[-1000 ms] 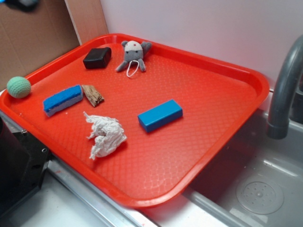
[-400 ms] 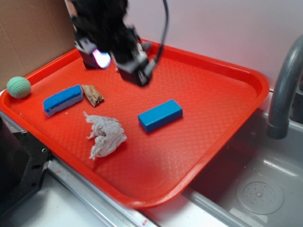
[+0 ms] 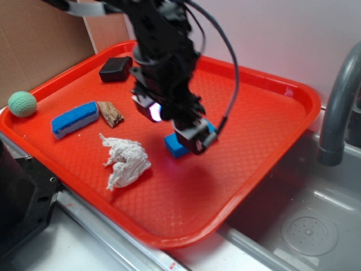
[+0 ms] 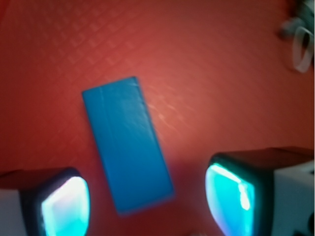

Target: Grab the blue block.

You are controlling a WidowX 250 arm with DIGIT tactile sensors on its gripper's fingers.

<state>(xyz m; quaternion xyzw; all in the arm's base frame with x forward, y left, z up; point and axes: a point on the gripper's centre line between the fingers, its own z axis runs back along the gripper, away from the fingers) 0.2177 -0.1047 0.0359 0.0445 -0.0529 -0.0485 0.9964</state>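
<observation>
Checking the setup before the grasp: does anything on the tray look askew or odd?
Nothing damaged or spilled. The blue block lies flat but skewed between the open fingers, its near end closer to the left one. A crumpled white tissue sits loose on the red tray.

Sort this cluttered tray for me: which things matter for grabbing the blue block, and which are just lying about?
Job: blue block; gripper, open above it.
Lying about: sponge; crumpled paper; green ball; black box; wood scrap.
</observation>
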